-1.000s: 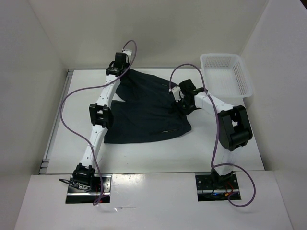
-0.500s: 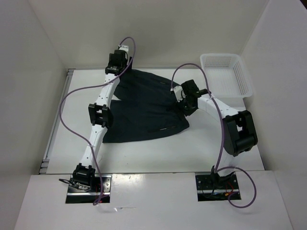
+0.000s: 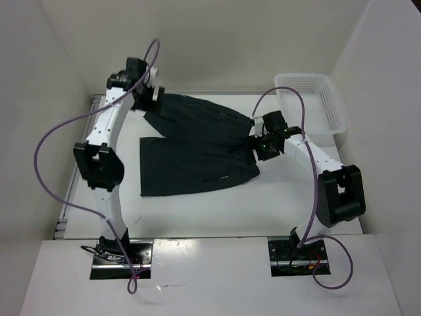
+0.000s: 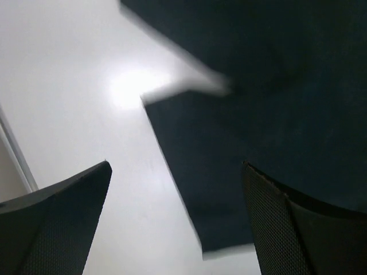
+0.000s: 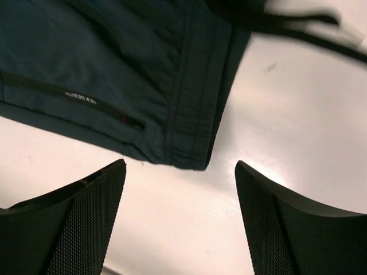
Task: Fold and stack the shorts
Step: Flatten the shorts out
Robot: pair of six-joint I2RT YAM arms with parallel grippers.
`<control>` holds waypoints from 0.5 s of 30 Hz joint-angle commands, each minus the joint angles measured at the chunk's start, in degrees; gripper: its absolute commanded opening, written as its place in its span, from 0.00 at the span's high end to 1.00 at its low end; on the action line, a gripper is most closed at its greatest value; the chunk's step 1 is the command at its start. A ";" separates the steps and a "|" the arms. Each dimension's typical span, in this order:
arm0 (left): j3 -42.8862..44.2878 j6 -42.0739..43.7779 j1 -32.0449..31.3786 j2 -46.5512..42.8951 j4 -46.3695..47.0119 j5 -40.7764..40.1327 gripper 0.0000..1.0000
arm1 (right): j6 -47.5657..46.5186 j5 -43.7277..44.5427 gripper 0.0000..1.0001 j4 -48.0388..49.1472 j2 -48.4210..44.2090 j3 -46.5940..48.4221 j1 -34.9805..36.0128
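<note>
The dark shorts (image 3: pixel 197 148) lie spread flat on the white table, waistband to the right. My left gripper (image 3: pixel 148 104) hangs open above their far left corner, holding nothing. In the left wrist view the left gripper (image 4: pixel 178 223) stands wide over bare table and a leg's edge of the shorts (image 4: pixel 258 114). My right gripper (image 3: pixel 258 146) is open beside the waistband end. From the right wrist, the right gripper (image 5: pixel 180 217) is empty over bare table, just short of the waistband corner of the shorts (image 5: pixel 114 69). A black drawstring (image 5: pixel 298 26) trails off to the right.
A white lattice basket (image 3: pixel 309 102) stands at the back right, close behind the right arm. Purple cables loop off both arms. White walls enclose the table on three sides.
The left gripper opened, let go of the shorts and swung up and to the left. The right gripper opened wider and drew right, off the waistband. The shorts settled flat.
</note>
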 commanded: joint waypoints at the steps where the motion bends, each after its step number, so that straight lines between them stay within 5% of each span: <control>1: -24.98 0.25 -2.52 -11.68 -1.05 3.12 0.00 | 6.71 -4.71 0.19 0.09 0.33 -2.91 -1.82; 3: -40.25 0.25 -3.76 -16.46 -0.49 3.10 0.00 | 9.26 -5.40 0.21 0.09 0.85 -4.57 -3.75; 7: -53.92 0.25 -4.55 -22.10 -1.11 7.48 0.00 | 11.99 -9.62 0.23 2.27 1.91 -6.86 -5.07; 15: -63.10 0.25 -3.33 -20.36 -1.30 10.84 0.00 | 13.84 -8.66 0.24 4.22 6.57 -6.87 -5.07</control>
